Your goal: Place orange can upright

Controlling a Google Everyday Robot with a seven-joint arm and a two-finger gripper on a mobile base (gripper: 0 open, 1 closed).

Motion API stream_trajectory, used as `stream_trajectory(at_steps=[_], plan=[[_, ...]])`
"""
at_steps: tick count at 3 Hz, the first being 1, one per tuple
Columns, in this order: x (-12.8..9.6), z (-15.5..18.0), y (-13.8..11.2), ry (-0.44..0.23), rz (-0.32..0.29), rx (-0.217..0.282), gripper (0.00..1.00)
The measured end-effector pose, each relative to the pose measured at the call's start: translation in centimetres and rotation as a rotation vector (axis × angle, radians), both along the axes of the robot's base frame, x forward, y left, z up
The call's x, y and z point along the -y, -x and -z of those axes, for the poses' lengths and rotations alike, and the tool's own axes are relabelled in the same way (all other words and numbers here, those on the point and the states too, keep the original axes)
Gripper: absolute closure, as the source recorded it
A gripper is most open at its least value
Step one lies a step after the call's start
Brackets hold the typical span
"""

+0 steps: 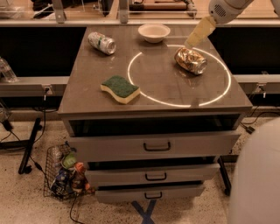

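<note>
My gripper [192, 40] sits in the upper right of the frame, a pale wedge slanting down from the white arm joint [224, 9] toward the far right part of the tabletop. From here I cannot tell whether it is released or clenched. Its tip lies just above the orange can [190, 60] in the frame, and I cannot tell whether the two touch.

The orange can lies on its side, dented, inside the right half of the bright ring of light [175, 103] drawn on the grey-brown tabletop [87, 94]. Left of the ring, just beside its edge, a green-topped yellow sponge [120, 89] lies flat. A white bowl [154, 32] stands at the far edge, upper centre, and a green-and-white can [101, 43] lies on its side in the upper left corner of the top.

Below the top I see three drawers [153, 146] with dark handles, each pulled slightly out. On the speckled floor, lower left, a wire basket [63, 173] holds bottles and packets. A blue tape cross [146, 210] marks the floor at bottom centre. A white curved body [256, 183] fills the lower right corner.
</note>
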State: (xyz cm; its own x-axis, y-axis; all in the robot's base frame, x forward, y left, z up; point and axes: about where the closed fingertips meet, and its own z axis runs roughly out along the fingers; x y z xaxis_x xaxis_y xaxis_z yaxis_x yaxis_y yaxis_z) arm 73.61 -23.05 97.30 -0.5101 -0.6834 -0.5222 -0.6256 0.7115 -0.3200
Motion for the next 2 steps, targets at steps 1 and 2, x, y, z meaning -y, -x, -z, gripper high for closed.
stream_trajectory(at_steps=[1, 2], plan=[[-0.3, 3.2, -2.0, 0.008, 0.043, -0.057, 0.00], [-0.3, 5.8, -3.1, 0.028, 0.078, -0.106, 0.00]])
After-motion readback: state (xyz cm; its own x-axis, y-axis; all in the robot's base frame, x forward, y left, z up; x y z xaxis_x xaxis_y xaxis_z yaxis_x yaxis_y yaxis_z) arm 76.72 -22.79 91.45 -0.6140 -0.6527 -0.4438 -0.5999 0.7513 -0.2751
